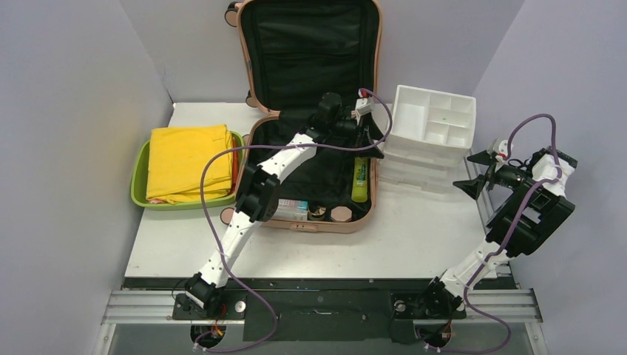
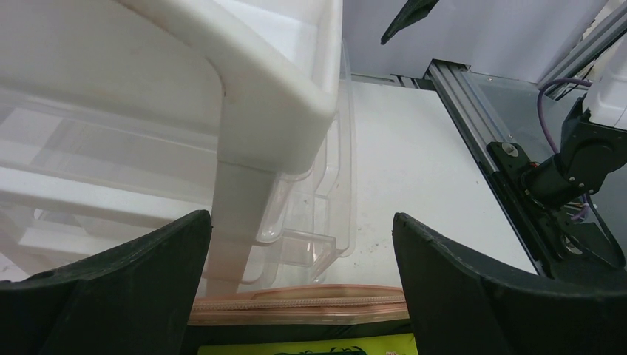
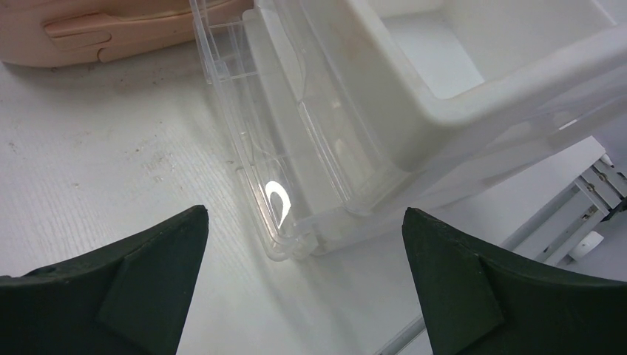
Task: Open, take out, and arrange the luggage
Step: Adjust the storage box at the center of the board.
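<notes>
A white counter (image 1: pixel 414 244) sits between pale walls. From above, the luggage (image 1: pixel 310 59) lies open at the back centre with its lid upright and a green tube (image 1: pixel 360 181) in its base. A tub (image 1: pixel 139 177) of yellow cloth (image 1: pixel 185 159) is on its left, a white organizer (image 1: pixel 432 122) just right. The left arm (image 1: pixel 277 166) reaches over the base; the right arm (image 1: pixel 529 211) is beside the organizer. Left wrist view: the left jaws are spread and empty above the luggage rim, facing the organizer. Right wrist view: the right jaws are spread and empty over the counter, by the clear trays (image 3: pixel 296 148).
</notes>
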You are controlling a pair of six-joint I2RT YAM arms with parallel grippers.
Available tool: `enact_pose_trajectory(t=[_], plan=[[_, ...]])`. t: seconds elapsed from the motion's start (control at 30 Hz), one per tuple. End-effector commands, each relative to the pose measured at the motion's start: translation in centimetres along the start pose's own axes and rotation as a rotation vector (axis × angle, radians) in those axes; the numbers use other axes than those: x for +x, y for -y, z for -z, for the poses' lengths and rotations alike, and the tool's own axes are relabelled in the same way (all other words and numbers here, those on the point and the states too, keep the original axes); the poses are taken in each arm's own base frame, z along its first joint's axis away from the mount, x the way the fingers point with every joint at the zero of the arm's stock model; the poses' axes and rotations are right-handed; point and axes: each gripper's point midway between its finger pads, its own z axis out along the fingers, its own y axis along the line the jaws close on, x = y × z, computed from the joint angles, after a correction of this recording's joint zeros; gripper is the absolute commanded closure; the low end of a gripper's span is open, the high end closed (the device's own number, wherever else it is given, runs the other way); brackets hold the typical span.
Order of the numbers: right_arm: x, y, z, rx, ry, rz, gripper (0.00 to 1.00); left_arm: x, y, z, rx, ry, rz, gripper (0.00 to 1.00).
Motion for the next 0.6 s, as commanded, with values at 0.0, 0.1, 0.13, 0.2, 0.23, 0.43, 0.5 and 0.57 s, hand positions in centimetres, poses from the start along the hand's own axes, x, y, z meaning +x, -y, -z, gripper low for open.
enact_pose_trajectory(t=[0.0, 0.1, 0.13, 0.2, 0.23, 0.43, 0.5, 0.57], plan=[[-2.7, 2.8, -0.8, 0.028, 0.064, 0.490, 0.00, -5.0, 3.1, -0.1, 0.072, 0.067, -0.089, 0.11], [-3.2, 2.4, -1.8, 0.005, 0.075, 0.499, 0.00, -5.1, 3.4, -0.1, 0.083, 0.076, -0.067, 0.11], [-3.4, 2.3, -1.9, 0.000, 0.077, 0.504, 0.00, -5.3, 3.6, -0.1, 0.086, 0.077, -0.066, 0.12], [-3.6, 2.1, -2.3, -0.009, 0.082, 0.511, 0.00, -5.3, 3.8, 0.0, 0.090, 0.076, -0.057, 0.12], [-3.6, 1.8, -2.5, -0.014, 0.085, 0.507, 0.00, -5.3, 3.8, 0.0, 0.090, 0.075, -0.053, 0.13], [-3.9, 0.3, -2.3, -0.018, 0.078, 0.505, 0.00, -5.7, 4.4, 0.7, 0.095, 0.066, -0.029, 0.15], [-3.8, -0.4, -2.2, -0.022, 0.071, 0.505, 0.00, -5.9, 4.6, 0.9, 0.094, 0.063, -0.026, 0.16], [-3.6, -1.0, -2.1, -0.025, 0.064, 0.501, 0.00, -6.0, 4.7, 1.1, 0.089, 0.058, -0.030, 0.16]])
